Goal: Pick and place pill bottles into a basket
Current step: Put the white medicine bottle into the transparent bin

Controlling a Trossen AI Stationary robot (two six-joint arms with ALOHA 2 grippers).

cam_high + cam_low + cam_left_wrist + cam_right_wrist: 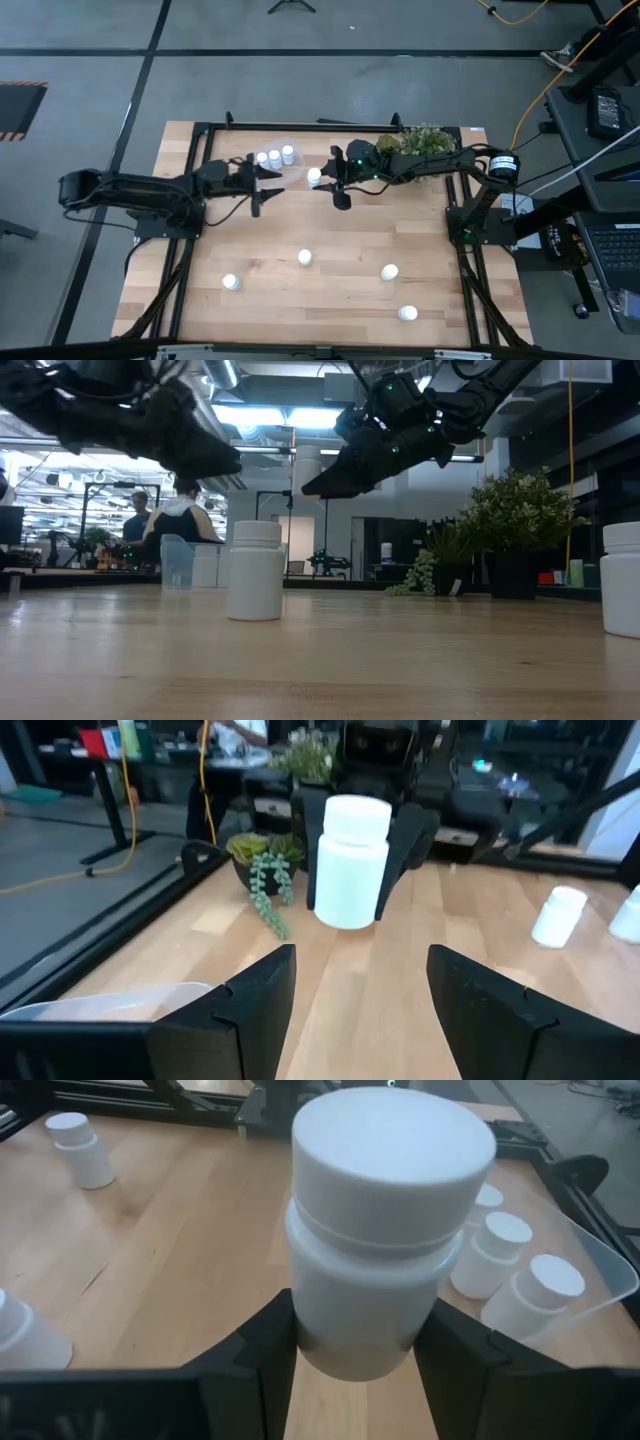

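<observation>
My right gripper (324, 181) is shut on a white pill bottle (314, 176), held above the table just right of the clear basket (296, 172). The basket rests on the table at the far middle and holds three white bottles (275, 156), standing on their bases. My left gripper (266, 190) is open and empty at the basket's near side, facing the held bottle (350, 860). Several more bottles stand on the near half of the table, among them one (305, 258) in the middle and one (231, 282) to its left. My right gripper pinches the bottle's body (330, 1330) below the cap between its two fingers (255, 1350), one on each side. The fingers come from the table's right, slanting down. The bottle stands about upright, cap up, lifted clear of the table.
A green bushy plant (425, 140) stands at the far right, under my right arm. Two more bottles (389, 271) (407, 313) stand at the near right. A black frame (200, 130) runs round the table's edges. A person (180, 510) sits in the room beyond.
</observation>
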